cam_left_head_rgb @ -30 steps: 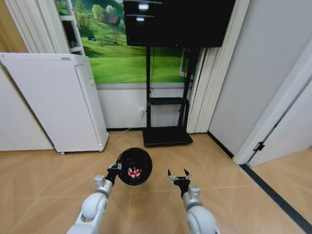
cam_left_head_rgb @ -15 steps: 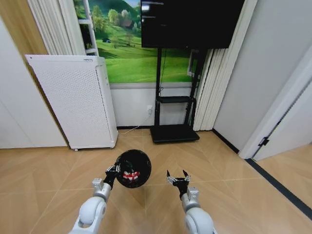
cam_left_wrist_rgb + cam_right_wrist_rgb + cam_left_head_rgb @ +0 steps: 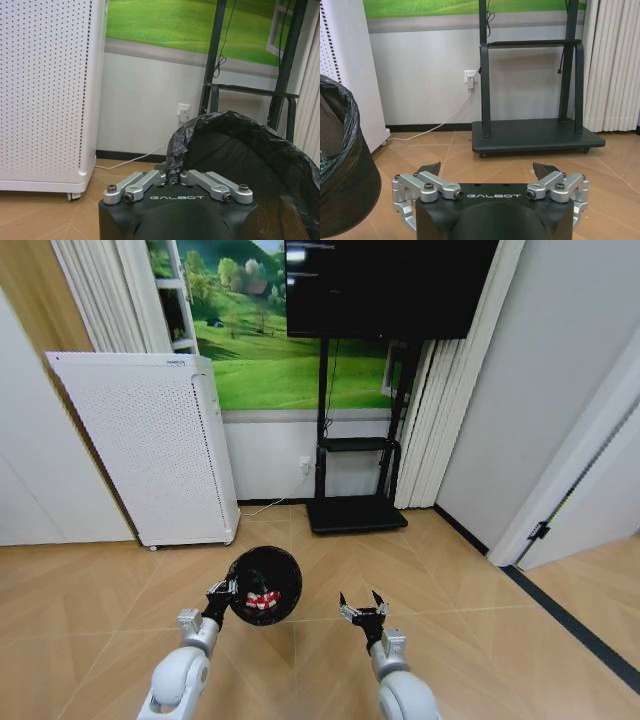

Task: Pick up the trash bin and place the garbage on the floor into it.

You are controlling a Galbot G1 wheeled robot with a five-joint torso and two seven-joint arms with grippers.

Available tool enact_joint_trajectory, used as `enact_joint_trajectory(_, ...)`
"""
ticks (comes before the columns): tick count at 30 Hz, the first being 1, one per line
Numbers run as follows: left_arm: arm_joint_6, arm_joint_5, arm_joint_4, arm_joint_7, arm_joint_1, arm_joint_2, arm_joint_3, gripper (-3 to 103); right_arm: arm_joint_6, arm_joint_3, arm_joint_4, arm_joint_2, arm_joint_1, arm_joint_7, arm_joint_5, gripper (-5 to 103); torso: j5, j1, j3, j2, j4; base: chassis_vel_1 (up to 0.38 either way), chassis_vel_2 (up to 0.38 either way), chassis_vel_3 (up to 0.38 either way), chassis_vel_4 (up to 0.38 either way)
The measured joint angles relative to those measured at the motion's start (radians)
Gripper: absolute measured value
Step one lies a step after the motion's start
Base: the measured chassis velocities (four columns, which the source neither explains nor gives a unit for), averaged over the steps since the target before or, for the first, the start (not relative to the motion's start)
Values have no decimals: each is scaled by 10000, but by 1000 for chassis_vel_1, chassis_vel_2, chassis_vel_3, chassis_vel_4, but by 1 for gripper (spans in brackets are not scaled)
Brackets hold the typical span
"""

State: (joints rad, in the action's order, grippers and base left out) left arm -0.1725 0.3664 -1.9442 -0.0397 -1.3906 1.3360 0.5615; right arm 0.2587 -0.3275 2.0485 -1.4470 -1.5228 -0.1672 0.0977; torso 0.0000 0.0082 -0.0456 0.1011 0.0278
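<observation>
In the head view my left gripper [image 3: 222, 592] holds the trash bin [image 3: 268, 578], a small black mesh basket lined with a black bag, lifted above the floor [image 3: 470, 630] with its mouth tipped toward the camera. Garbage lies inside it: a red-and-white wrapper [image 3: 262, 600]. The left wrist view shows the left gripper [image 3: 172, 176] shut on the rim of the trash bin [image 3: 240, 160]. My right gripper [image 3: 362, 608] hangs open beside the bin with nothing in it. In the right wrist view the right gripper [image 3: 486, 169] stands open, with the trash bin [image 3: 342, 175] close by.
A white perforated cabinet [image 3: 150, 460] stands against the far wall on the left. A black TV stand [image 3: 355, 512] with a screen above it is at the centre, curtains [image 3: 440, 420] beside it. A door frame [image 3: 570, 470] and a dark floor strip [image 3: 580, 635] lie to the right.
The whole head view has shifted, so the camera has moved; the cabinet and TV stand now sit further right. The left gripper keeps its hold on the bin. The right gripper stays open.
</observation>
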Motion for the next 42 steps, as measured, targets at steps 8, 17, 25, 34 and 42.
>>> enact_joint_trajectory(8, 5, -9, 14, -7, 23, 52, 2, 7, 17, -23, 16, 33, -1, 1, -19, 100, -1, 0, -1, 0, -2, 24, -17, -20, 25)
enact_joint_trajectory(17, 4, -65, 110, 123, 49, 185, -21, 7, -167, -21, -198, 2, 12, 10, -30, 100, 0, -3, 2, 1, 1, 78, -75, -85, 79)
enact_joint_trajectory(25, -527, 1046, 360, 3138, -209, 1093, 979, 7, -350, -267, -699, -2, 145, 3, 54, 100, 0, -2, 0, 0, -3, 4, -6, -8, 4)
enact_joint_trajectory(34, -440, 3391, 1393, 5025, 385, 978, 2196, 7, -389, -321, -1072, 19, 333, -17, 95, 100, -1, -2, 0, 1, 1, 0, 0, 0, 0)
enact_joint_trajectory(42, -751, 4946, 2876, 5418, 1649, 786, 3088, 7, -270, -192, -1339, 7, 615, -78, 81, 100, 0, -1, 0, 0, 0, 0, 0, 0, 0)
